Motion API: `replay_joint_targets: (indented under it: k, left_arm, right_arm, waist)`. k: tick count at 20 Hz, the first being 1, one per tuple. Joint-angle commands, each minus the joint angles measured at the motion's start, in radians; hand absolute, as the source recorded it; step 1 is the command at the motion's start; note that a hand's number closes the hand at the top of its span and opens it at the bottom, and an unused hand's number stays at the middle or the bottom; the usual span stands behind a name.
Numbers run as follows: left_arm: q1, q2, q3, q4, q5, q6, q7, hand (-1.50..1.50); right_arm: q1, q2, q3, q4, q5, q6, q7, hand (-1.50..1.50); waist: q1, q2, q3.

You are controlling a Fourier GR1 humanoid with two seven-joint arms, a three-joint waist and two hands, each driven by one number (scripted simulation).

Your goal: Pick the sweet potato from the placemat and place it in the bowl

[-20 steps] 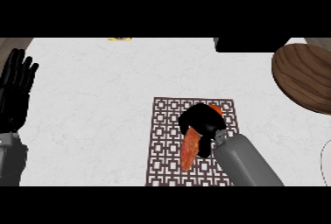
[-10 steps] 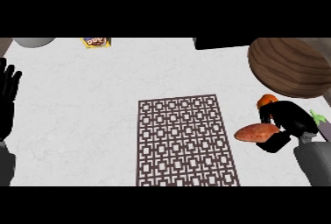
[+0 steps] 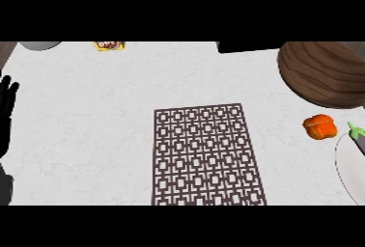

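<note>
Round board of dark wood sits at the tabletop's [image 3: 92,111] far right — top bare; left hand [image 3: 7,108] rests open, fingers straight, at the left edge.

Lighting even, bright, diffuse; source direction not discernible. White desk [image 3: 92,96] shows faint marbling, no glare. Shadows nearly nil; only the wooden board [image 3: 324,72] darkens toward its rim. Focus uniform, edges undistorted.
</note>
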Motion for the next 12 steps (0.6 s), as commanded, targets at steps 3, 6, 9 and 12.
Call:
replay_joint_targets:
  k: [3,6,9,12]
  left_arm:
    - [-0.03,0.002,-0.016,0.016,-0.001,-0.014,-0.003,0.0]
    - [-0.029,-0.004,-0.039,-0.003,-0.001,-0.031,0.002,0.0]
    - [-0.062,-0.006,-0.039,0.058,-0.005,-0.039,-0.031,0.0]
    - [-0.077,-0.024,-0.071,0.013,-0.019,-0.018,0.016,0.0]
  right_arm:
    - [0.032,-0.219,-0.228,0.222,-0.156,0.019,-0.309,1.5]
    - [0.032,-0.276,-0.287,0.318,-0.177,-0.027,-0.43,1.5]
    - [0.006,-0.362,-0.339,0.384,-0.236,0.066,-0.548,1.5]
    - [-0.053,-0.407,-0.36,0.442,-0.28,0.166,-0.574,1.5]
  waist:
    - [0.044,0.004,0.0]
    - [0.086,0.003,-0.001]
    - [0.085,0.007,-0.002]
    - [0.109,0.004,-0.004]
